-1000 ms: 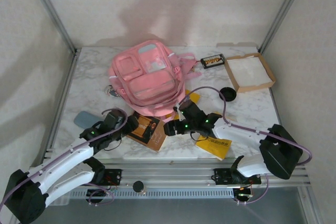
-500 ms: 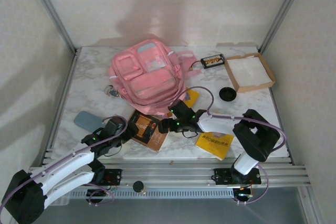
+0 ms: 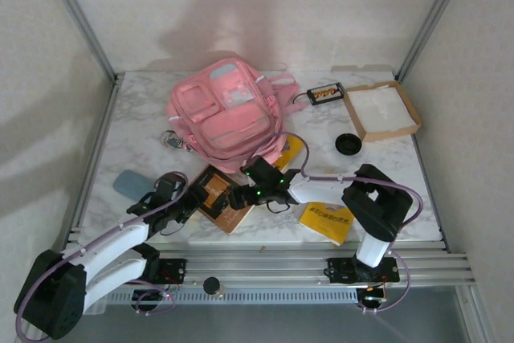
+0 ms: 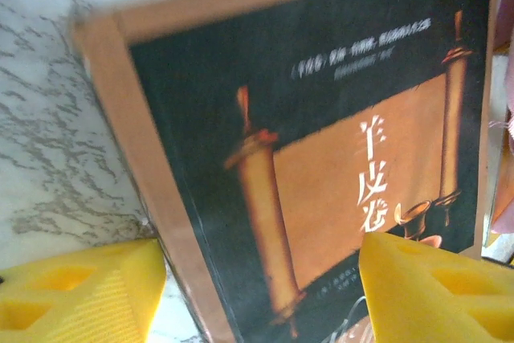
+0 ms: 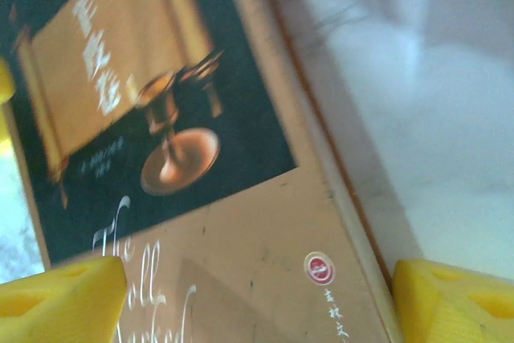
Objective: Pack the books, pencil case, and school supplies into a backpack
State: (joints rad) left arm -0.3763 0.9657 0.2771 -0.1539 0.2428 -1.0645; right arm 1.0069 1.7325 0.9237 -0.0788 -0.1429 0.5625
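Note:
A dark brown-black book with an orange scroll picture (image 3: 215, 196) lies flat near the table's front edge, below the pink backpack (image 3: 229, 114). My left gripper (image 3: 188, 199) is at the book's left side, open. In the left wrist view the book (image 4: 321, 142) runs between its yellow fingertips (image 4: 80, 291). My right gripper (image 3: 239, 197) is at the book's right side, open. Its yellow fingertips (image 5: 454, 299) straddle the book's (image 5: 161, 118) tan lower cover. One yellow book (image 3: 327, 221) lies at the front right. Another (image 3: 294, 149) pokes out from under the backpack.
A grey-blue flat pouch (image 3: 128, 184) lies at the front left. A brown tray with a white inside (image 3: 384, 110) stands at the back right, a small black-and-orange box (image 3: 325, 94) beside it. A black round lid (image 3: 348, 144) lies in front of the tray.
My right gripper has swung left and down onto the dark book's right side. The left gripper has dropped closer to the book's left edge, its jaws a little narrower. The backpack shifted slightly back.

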